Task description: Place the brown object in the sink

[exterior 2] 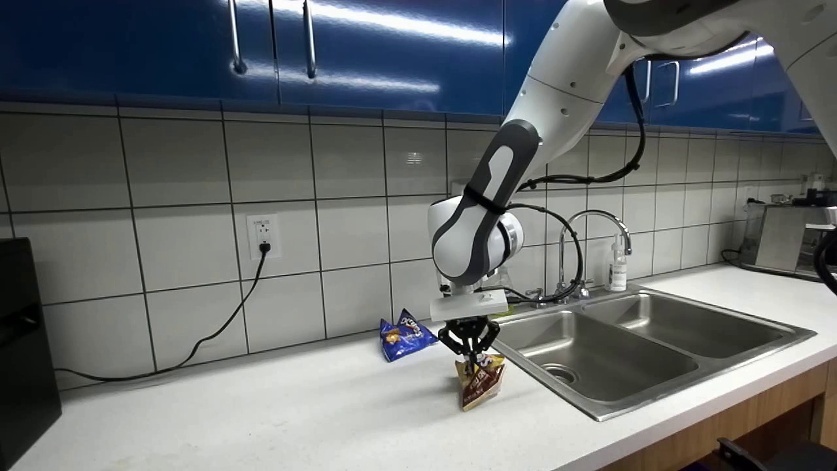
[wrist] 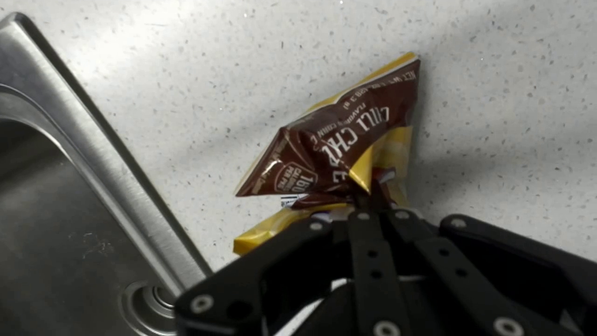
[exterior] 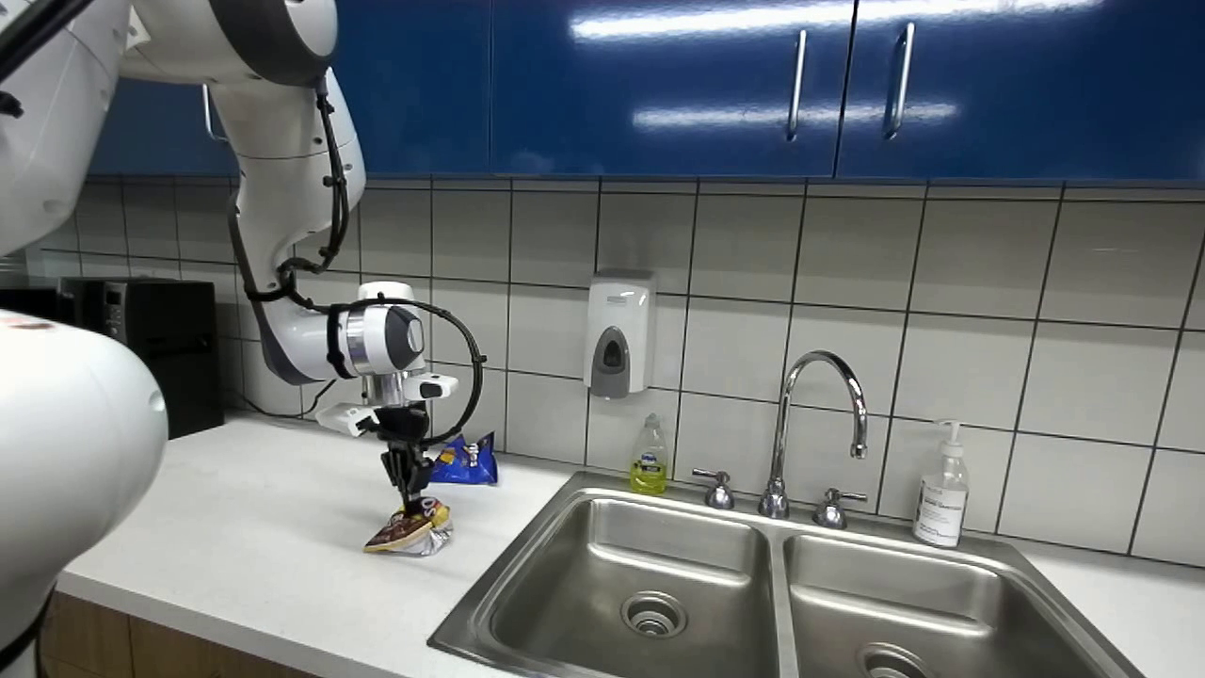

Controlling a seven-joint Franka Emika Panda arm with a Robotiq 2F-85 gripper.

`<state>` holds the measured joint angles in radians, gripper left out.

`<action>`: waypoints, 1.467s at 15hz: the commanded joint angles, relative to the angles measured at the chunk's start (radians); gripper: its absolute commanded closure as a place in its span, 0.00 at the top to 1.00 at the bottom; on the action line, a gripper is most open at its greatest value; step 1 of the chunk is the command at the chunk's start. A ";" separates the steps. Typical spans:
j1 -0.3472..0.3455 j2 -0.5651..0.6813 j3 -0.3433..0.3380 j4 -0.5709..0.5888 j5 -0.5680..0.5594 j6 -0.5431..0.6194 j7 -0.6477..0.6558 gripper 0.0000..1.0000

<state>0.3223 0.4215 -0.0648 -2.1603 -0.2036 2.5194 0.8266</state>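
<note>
The brown object is a crumpled brown-and-yellow snack bag (exterior: pixel 403 532) with a silvery patch. It shows in both exterior views (exterior 2: pixel 482 384) and in the wrist view (wrist: pixel 345 144). My gripper (exterior: pixel 412 507) points down, with its fingers close together on a pinched fold of the bag. The gripper also shows in an exterior view (exterior 2: pixel 471 364) and in the wrist view (wrist: pixel 373 203). The bag is at counter level; it touches the counter. The stainless double-basin sink (exterior: pixel 513 570) lies beside it, its rim (wrist: pixel 121 182) at the left of the wrist view.
A blue snack bag (exterior: pixel 466 461) lies behind the gripper near the tiled wall. A gooseneck faucet (exterior: pixel 781 433), a dish soap bottle (exterior: pixel 650 461) and a pump bottle (exterior: pixel 941 496) stand along the sink's back edge. A black box (exterior 2: pixel 26 340) stands on the counter.
</note>
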 commanded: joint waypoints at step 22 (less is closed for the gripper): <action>-0.119 -0.190 0.007 -0.014 0.018 0.027 -0.099 0.00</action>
<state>0.2511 0.2737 -0.0650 -2.1438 -0.2013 2.5392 0.7698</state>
